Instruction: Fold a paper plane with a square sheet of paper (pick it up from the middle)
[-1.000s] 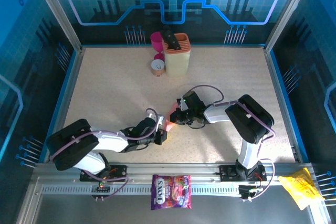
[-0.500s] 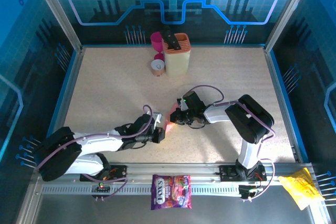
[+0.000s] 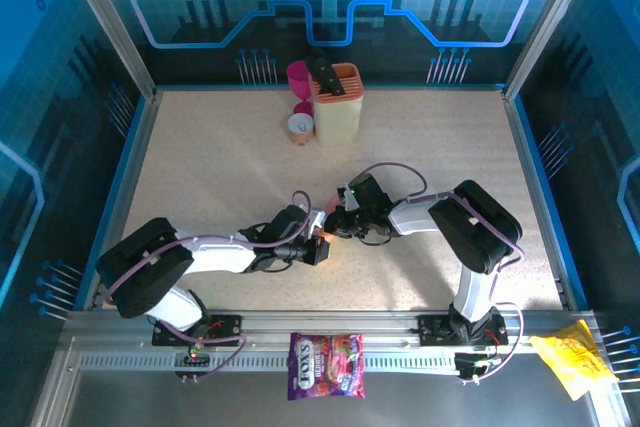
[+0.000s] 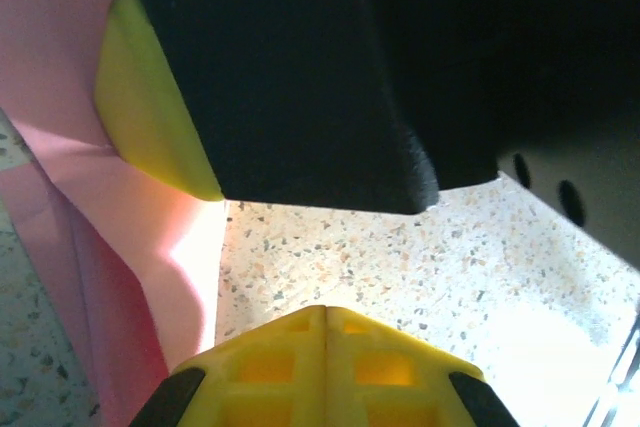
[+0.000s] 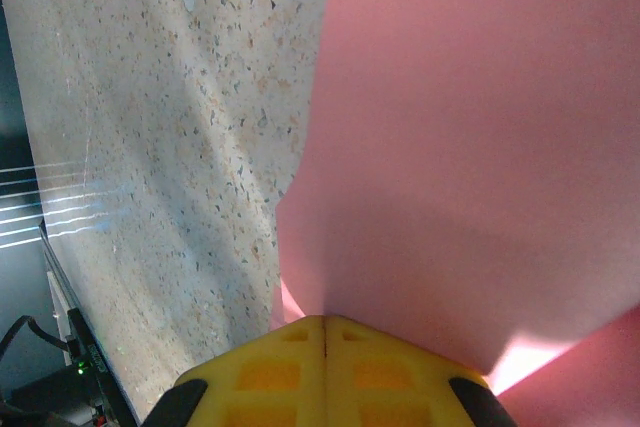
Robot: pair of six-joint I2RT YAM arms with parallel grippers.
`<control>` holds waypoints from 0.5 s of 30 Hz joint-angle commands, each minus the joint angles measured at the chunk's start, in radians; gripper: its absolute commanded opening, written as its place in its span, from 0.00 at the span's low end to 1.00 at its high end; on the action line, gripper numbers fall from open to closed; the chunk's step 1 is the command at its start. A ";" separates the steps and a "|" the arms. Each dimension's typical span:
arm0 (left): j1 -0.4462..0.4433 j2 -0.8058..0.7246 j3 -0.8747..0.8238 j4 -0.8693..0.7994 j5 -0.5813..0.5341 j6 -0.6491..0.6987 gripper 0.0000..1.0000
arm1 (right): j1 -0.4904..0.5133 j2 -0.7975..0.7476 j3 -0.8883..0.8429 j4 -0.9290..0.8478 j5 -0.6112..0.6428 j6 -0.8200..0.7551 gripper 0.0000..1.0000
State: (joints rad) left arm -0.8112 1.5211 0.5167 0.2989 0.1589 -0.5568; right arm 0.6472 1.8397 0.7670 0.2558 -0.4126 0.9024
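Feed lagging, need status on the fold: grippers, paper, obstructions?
Left gripper shut, beside the pink paper. Right gripper shut on it, creases showing. Yellow holder and cup far back, apart.

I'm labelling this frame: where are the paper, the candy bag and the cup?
paper (image 5: 480,147), right wrist view, middle of its pink face.
candy bag (image 3: 326,365), top view, centre of its front.
cup (image 3: 297,74), top view, its magenta body.

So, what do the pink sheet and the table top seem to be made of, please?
The pink sheet looks like thin matte paper: it has no shine, it holds sharp creases, and light glows through it at one edge. The table top looks like a speckled, stone-like laminate or terrazzo, smooth with a slight sheen. Which of the two it is, I cannot tell.
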 commanded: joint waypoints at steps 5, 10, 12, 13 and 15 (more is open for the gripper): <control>0.029 0.027 0.019 0.039 -0.009 0.046 0.00 | 0.011 0.118 -0.062 -0.161 0.126 0.000 0.00; 0.047 0.058 0.012 0.039 -0.004 0.061 0.00 | 0.011 0.122 -0.062 -0.159 0.126 0.003 0.00; 0.050 0.068 0.002 0.043 -0.002 0.065 0.00 | 0.011 0.122 -0.063 -0.155 0.123 0.005 0.00; 0.052 0.073 -0.005 0.045 -0.003 0.067 0.00 | 0.011 0.121 -0.062 -0.155 0.123 0.005 0.00; 0.053 0.074 -0.022 0.051 -0.006 0.065 0.00 | 0.011 0.118 -0.063 -0.155 0.121 0.007 0.00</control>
State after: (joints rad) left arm -0.7673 1.5841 0.5159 0.3359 0.1547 -0.5201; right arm 0.6468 1.8404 0.7666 0.2569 -0.4129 0.9081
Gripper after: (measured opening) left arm 0.064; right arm 0.047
